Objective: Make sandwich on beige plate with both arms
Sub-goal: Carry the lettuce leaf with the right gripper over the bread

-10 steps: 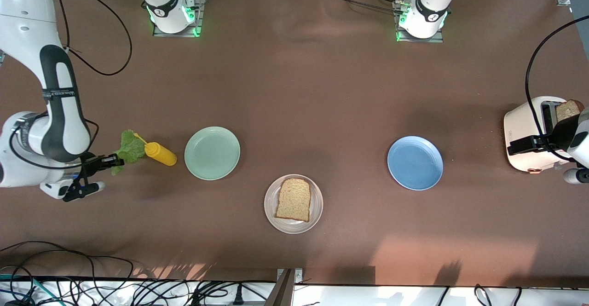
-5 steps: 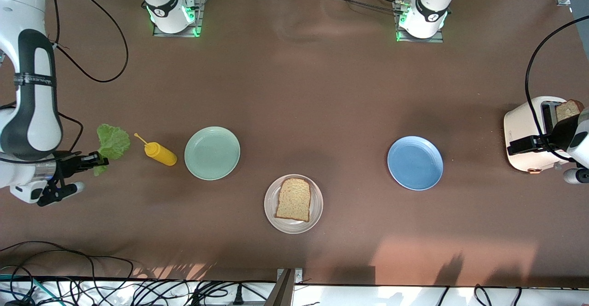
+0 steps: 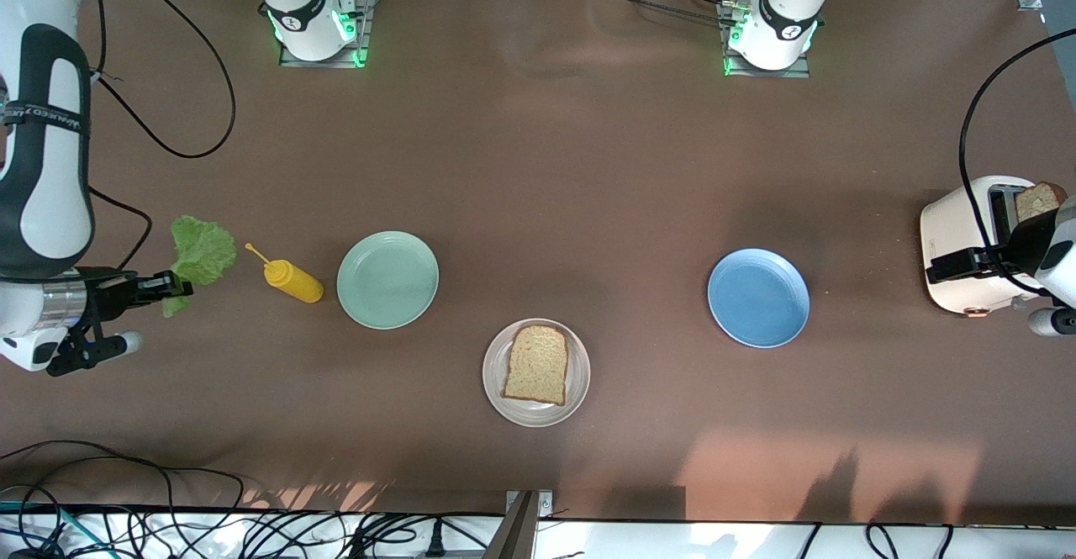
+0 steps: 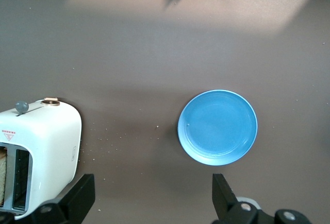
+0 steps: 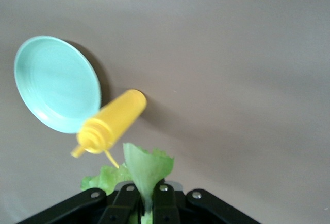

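Observation:
The beige plate (image 3: 579,384) lies near the front camera at mid-table with one brown bread slice (image 3: 536,364) on it. My right gripper (image 3: 171,287) is shut on a ruffled green lettuce leaf (image 3: 203,255) and holds it in the air at the right arm's end of the table, beside the yellow bottle. The right wrist view shows the leaf (image 5: 147,170) pinched between the fingers of the right gripper (image 5: 147,206). A second bread slice (image 3: 1038,200) stands in the toaster's slot. My left gripper (image 3: 983,258) is open and empty above the toaster; it also shows in the left wrist view (image 4: 152,203).
A yellow squeeze bottle (image 3: 292,281) lies beside the mint-green plate (image 3: 387,279); both show in the right wrist view, bottle (image 5: 111,123) and plate (image 5: 56,82). A blue plate (image 3: 758,297) (image 4: 217,127) lies toward the left arm's end. The white toaster (image 3: 967,239) (image 4: 44,152) stands at that end.
My right gripper has carried the lettuce leaf away from the yellow bottle, toward the right arm's end of the table. The left arm has not moved.

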### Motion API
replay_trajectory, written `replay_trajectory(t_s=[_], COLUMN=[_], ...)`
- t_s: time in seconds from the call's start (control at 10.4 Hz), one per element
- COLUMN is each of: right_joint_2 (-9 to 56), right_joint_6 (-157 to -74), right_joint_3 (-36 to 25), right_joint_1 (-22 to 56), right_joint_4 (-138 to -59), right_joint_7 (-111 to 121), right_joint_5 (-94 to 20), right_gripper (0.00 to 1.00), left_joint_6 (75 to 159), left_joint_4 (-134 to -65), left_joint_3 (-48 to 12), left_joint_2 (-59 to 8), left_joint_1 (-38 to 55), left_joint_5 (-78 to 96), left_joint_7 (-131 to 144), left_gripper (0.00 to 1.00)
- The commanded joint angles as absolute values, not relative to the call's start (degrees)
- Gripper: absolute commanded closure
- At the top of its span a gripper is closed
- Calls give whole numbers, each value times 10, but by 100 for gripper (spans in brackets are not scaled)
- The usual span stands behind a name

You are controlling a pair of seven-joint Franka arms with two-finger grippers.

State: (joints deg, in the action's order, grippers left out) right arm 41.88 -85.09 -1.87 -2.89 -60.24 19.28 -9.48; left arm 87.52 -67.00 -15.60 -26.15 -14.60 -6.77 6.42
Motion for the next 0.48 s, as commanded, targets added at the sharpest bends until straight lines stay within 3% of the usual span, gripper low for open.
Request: replay_trajectory(t_s=[0.0, 0.19, 0.39], right_joint_2=[416, 416, 423], right_joint_6=[-852, -873, -917], right_joint_3=[-18, -12, 33], right_joint_1=[13, 52, 59], right_joint_4=[-586, -584, -585], right_joint_7=[94, 7, -105], right_joint_5=[-103, -104, -104], right_gripper=[100, 100, 100], left_joint_6=[874, 874, 873], left_joint_4=[-676, -676, -677], left_joint_3=[-157, -157, -156], left_joint_2=[-255, -255, -254], left_joint_1=[-159, -170, -181], left_joint_5=[-74, -74, -74], left_joint_7=[51, 20, 2], left_gripper=[0, 0, 0])
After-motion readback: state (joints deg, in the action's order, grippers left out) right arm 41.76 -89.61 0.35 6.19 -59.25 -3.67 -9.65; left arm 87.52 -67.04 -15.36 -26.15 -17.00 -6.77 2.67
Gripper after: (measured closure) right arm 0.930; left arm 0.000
